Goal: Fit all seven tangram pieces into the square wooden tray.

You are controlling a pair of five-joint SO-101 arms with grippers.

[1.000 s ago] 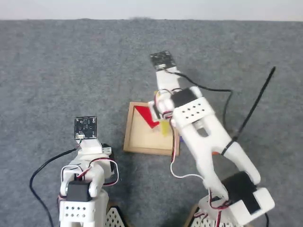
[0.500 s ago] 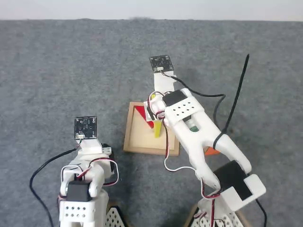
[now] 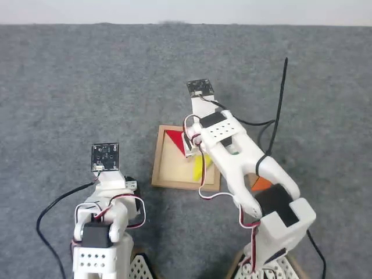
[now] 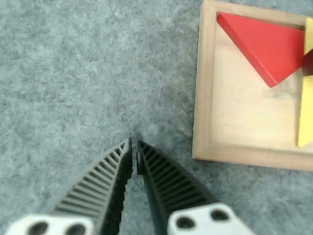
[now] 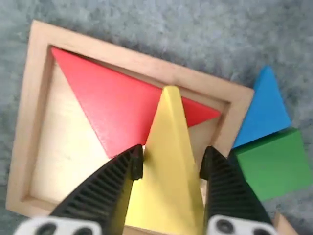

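Note:
The square wooden tray lies on grey carpet with a big red triangle flat in its far corner. My right gripper is over the tray, shut on a yellow triangle that tilts with its tip on the red piece's edge. From above, the yellow piece shows by the tray's right side under the right arm. A blue triangle and a green piece lie just outside the tray. My left gripper is shut and empty over carpet, left of the tray.
An orange piece lies on the carpet right of the tray, partly under the right arm. The right arm's cable loops above that side. Open carpet stretches to the left and beyond the tray.
The right arm swung slightly left over the tray, and the yellow triangle came lower and flatter toward the tray's right side. The left arm stayed still.

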